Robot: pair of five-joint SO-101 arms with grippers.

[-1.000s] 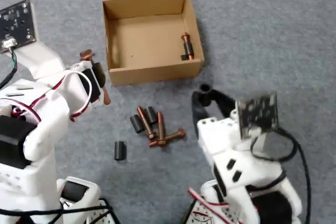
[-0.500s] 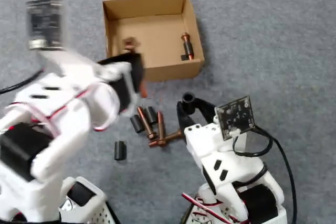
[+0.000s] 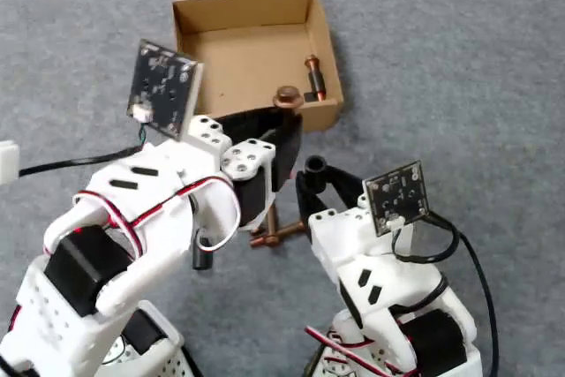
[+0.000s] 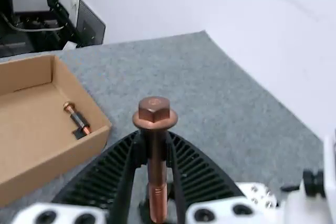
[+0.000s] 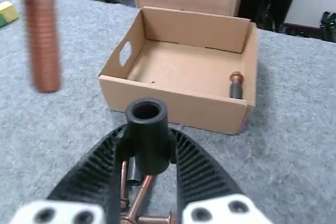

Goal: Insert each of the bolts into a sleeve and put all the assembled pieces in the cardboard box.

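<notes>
- Closest to the arm bases, a few loose copper bolts (image 5: 137, 199) and a spare short black sleeve (image 5: 132, 172) lie on the grey felt desk (image 3: 459, 68), so there's more to do after this pair.
- Just past that pile, the right tool (image 5: 147, 150) is clamped on a black cylindrical sleeve (image 5: 147, 127). The sleeve stands upright with its bore facing up and its mouth fully free.
- Beside it and higher up, the left tool (image 4: 154, 142) is clamped on a copper hex-head bolt (image 4: 154, 114) just under the head. The head is up and the threaded end hangs free.
- In the right wrist view the threaded end sits above the bore and off to one side, clearly apart from it. So I'd call this step lining up, not inserting yet.
- How I'd do it:
  - Keep the sleeve dead still.
  - Slide the bolt across until its tip is right over the bore.
  - Check both wrist views, and only then come straight down.
- Any tilt and the threads will probably catch the rim and twist the sleeve in its grip.
- Go slow, and don't release the bolt until the head is close to the sleeve's top.
- Farthest back, the open cardboard box (image 3: 256, 123) already holds one finished bolt-in-sleeve piece (image 3: 313, 79) near a side wall. This pair should end up there too.
</notes>
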